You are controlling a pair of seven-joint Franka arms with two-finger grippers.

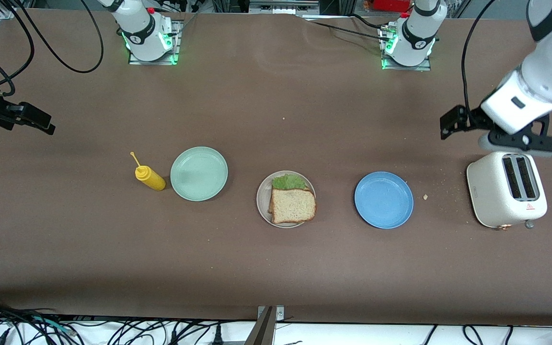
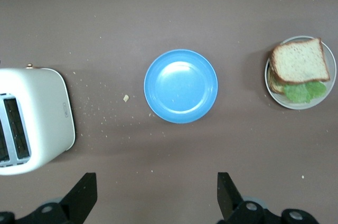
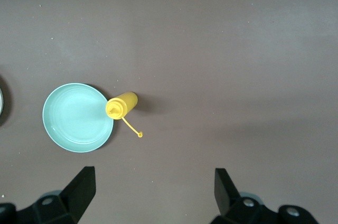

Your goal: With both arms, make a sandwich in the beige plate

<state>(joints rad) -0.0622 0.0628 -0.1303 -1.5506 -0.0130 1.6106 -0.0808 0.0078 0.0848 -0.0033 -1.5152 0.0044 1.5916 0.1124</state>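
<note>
The sandwich (image 1: 293, 205) lies on the beige plate (image 1: 261, 201) in the middle of the table: a bread slice on top, another under it, and green lettuce (image 1: 289, 181) sticking out at the edge farther from the front camera. The left wrist view shows the sandwich (image 2: 298, 61) too. My left gripper (image 1: 520, 143) hangs open over bare table near the toaster at the left arm's end of the table, and its fingers (image 2: 85, 188) hold nothing. My right gripper (image 3: 154, 177) is open and empty, high over bare table at the right arm's end.
A mint-green plate (image 1: 199, 173) and a yellow squeeze bottle (image 1: 150, 178) standing upright sit toward the right arm's end. A blue plate (image 1: 384, 200) and a white toaster (image 1: 506, 189) sit toward the left arm's end, with crumbs (image 1: 425, 196) between them.
</note>
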